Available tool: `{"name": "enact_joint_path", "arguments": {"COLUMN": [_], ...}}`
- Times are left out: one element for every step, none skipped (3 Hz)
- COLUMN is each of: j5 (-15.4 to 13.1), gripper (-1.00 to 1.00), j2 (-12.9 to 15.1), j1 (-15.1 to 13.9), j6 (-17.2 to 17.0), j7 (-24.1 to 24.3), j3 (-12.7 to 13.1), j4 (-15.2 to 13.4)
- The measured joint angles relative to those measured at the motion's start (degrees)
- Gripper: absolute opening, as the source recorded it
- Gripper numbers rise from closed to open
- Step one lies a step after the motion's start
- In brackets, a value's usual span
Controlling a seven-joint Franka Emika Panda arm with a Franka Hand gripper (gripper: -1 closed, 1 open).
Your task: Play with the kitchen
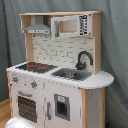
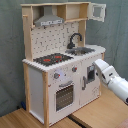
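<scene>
The kitchen (image 1: 55, 70) is a tall white and light-wood toy unit and shows in both exterior views. It has a black faucet (image 1: 84, 59) over the sink (image 1: 72, 75), a red-ringed hob (image 1: 35, 66), a grey hood (image 1: 37, 27) and a windowed oven door (image 1: 27, 107). In the second exterior view my white arm (image 2: 114, 81) reaches in from the second exterior view's right. My gripper (image 2: 92, 75) is in front of the kitchen's (image 2: 60, 60) small cupboard door (image 2: 89, 76), below the sink (image 2: 82, 51). I cannot tell whether it touches the door.
A grey curtain (image 1: 115, 45) hangs behind the unit. The kitchen stands on a wooden surface (image 2: 100, 112). A rounded counter end (image 1: 102, 79) juts out beside the sink. A pale rounded shape (image 1: 17, 122) sits at the first exterior view's bottom left edge.
</scene>
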Motion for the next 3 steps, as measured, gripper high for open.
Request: {"name": "enact_joint_path", "arguments": {"j5": [-0.1, -0.2, -1.6], "gripper": [1.0, 1.0, 1.0], "j2": [-0.2, -0.4, -0.6], "j1": [1.2, 2.8, 4.7], "j6": [-4.9, -8.9, -13.0], "j7": [-3.8, -7.0, -9.5], "j3": [-2.0, -4.1, -6.3], "j4": [0.0, 0.1, 0.3]}}
